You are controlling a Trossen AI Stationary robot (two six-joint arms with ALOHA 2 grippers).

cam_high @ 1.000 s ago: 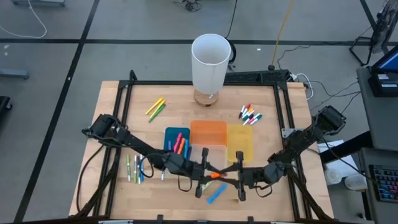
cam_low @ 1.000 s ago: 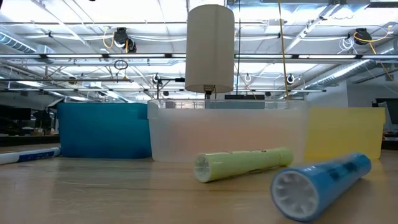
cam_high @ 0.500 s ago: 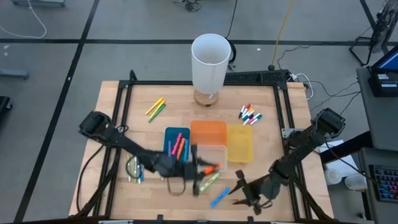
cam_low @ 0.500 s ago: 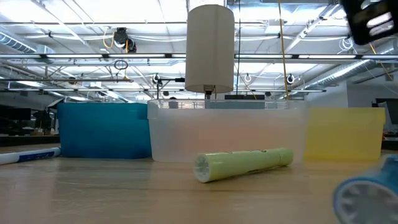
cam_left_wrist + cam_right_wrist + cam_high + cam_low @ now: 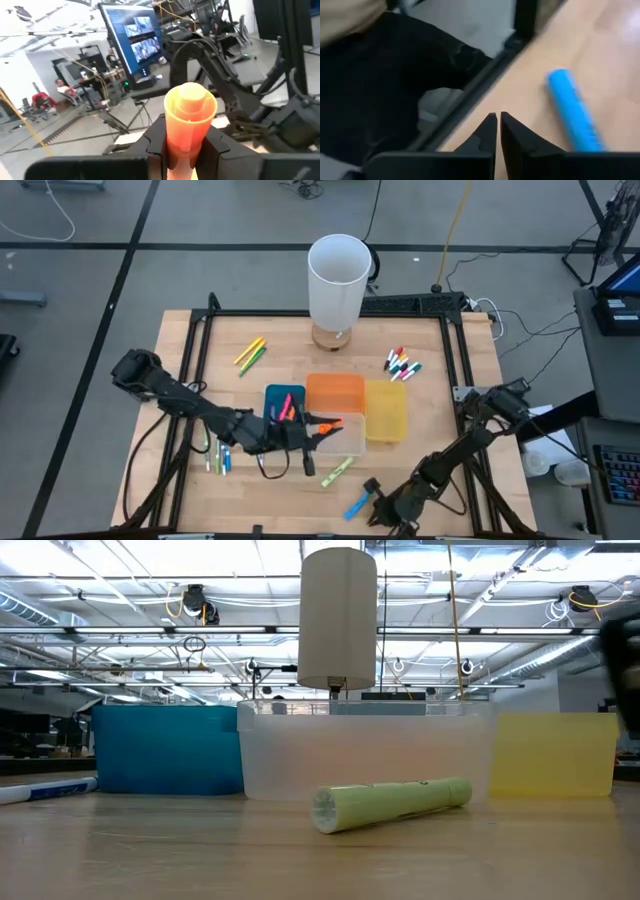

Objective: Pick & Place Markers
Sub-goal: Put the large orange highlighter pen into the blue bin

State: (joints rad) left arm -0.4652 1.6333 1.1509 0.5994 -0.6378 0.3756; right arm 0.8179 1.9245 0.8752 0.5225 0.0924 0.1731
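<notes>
Change: the left claw (image 5: 318, 431) has risen from just in front of the clear bin to above it with the orange marker (image 5: 326, 424); the right claw (image 5: 371, 496) has pulled back to the front edge, and the blue marker (image 5: 353, 504) has slid out of the low view.
Left markers: several lie on the table (image 5: 180, 380) near its left edge (image 5: 216, 452), beside the left arm.
Yellow-green group: three markers (image 5: 250, 354) lie at the back left, well apart from the bins.
Blue bin: the blue bin (image 5: 272, 398) holds pink markers (image 5: 287, 411).
Left claw: clenched on the orange marker, which stands out beyond the fingers (image 5: 155, 137) in the left wrist view.
Clear bin: the clear bin (image 5: 353, 434) sits in front of the orange bin (image 5: 335, 393), next to the blue bin.
Green marker: the green marker (image 5: 337, 471) lies on the table just in front of the clear bin.
Blue marker: on the table near the front edge, just beside the right claw.
Right claw: fingers (image 5: 517, 137) closed together, gripping nothing.
Yellow bin: the yellow bin (image 5: 386, 409) stands right of the orange bin.
White markers: a cluster (image 5: 401, 364) lies at the back right.
Cylinder: a white cylinder (image 5: 338, 276) stands at the table's back edge.
</notes>
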